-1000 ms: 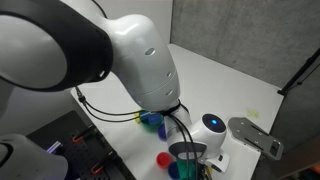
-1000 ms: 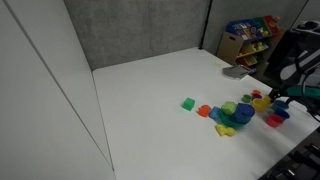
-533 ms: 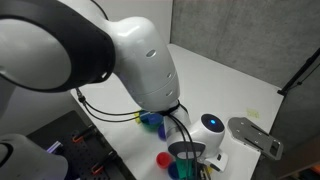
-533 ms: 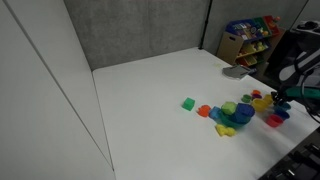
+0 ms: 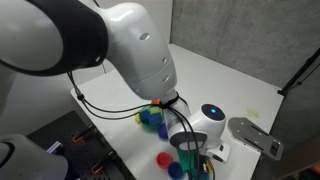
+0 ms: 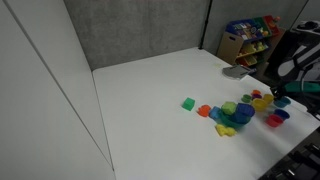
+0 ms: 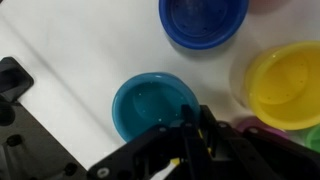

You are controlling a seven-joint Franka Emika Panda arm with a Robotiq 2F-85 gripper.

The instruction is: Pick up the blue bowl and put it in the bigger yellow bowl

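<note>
We see the arm (image 5: 130, 50) bent low, its gripper (image 7: 193, 128) over the rim of the empty blue bowl (image 7: 150, 100); its fingers are nearly closed.

My arm (image 5: 140, 50) has a white shell that looks like hard plastic, smooth and glossy, with a soft shine on its curve; the joint band on it is black and more matt. The cables (image 5: 110, 108) under it have a black, smooth coat. My hand (image 7: 197, 125) is of dark, matt parts; I cannot tell if they are metal or plastic. The blue bowl (image 7: 155, 105) looks like smooth plastic with a slight gloss inside, and so do the darker blue bowl (image 7: 203, 18) and the yellow bowl (image 7: 285, 85). The tabletop (image 6: 150, 85) is white, even and matt. The grey wall (image 6: 140, 30) looks rough, like bare concrete.
</note>
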